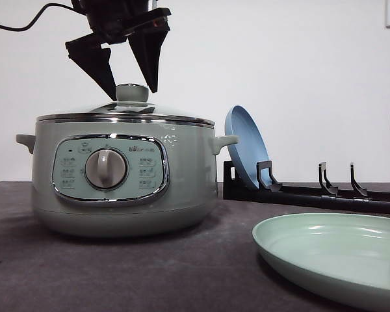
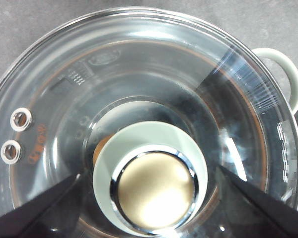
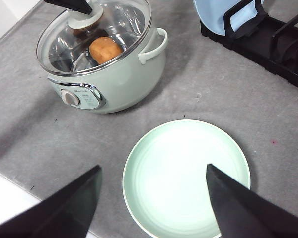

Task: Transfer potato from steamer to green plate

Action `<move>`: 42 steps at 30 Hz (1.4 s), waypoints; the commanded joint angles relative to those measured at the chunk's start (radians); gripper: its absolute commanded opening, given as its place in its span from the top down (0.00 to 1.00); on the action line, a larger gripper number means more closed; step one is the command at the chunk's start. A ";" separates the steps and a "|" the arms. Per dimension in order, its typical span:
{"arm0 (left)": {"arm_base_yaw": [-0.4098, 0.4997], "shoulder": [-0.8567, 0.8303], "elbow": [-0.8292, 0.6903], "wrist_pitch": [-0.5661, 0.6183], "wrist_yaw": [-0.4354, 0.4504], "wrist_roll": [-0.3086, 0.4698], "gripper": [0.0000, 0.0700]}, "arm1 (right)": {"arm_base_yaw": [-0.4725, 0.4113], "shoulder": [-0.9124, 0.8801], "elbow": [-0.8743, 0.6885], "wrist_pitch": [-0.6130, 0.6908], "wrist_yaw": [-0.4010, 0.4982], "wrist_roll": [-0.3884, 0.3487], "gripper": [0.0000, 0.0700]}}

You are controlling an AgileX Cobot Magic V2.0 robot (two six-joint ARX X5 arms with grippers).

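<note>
At upper left of the front view, the left gripper (image 1: 131,83) hangs spread wide and empty, its tips flanking the lid knob (image 1: 132,92) of the steamer (image 1: 123,175). Closing off-centre could let the knob slip (glass lid tilting or dropping). The potato (image 3: 105,49) sits inside under the lid, below that claw. The right gripper (image 3: 154,198), also open and empty, hovers over the green plate (image 3: 186,176).
</note>
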 commanded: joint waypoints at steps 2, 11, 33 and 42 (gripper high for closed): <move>-0.005 0.026 0.028 0.001 -0.003 0.007 0.50 | 0.004 0.004 0.010 0.009 0.000 0.000 0.41; -0.005 0.026 0.028 -0.003 -0.003 0.005 1.00 | 0.004 0.004 0.010 0.010 0.000 0.000 0.41; -0.002 -0.030 0.291 -0.197 -0.018 0.001 1.00 | 0.004 0.004 0.010 0.010 0.000 0.005 0.41; 0.019 -0.084 0.305 -0.211 -0.022 0.003 1.00 | 0.004 0.004 0.010 0.010 0.000 0.004 0.41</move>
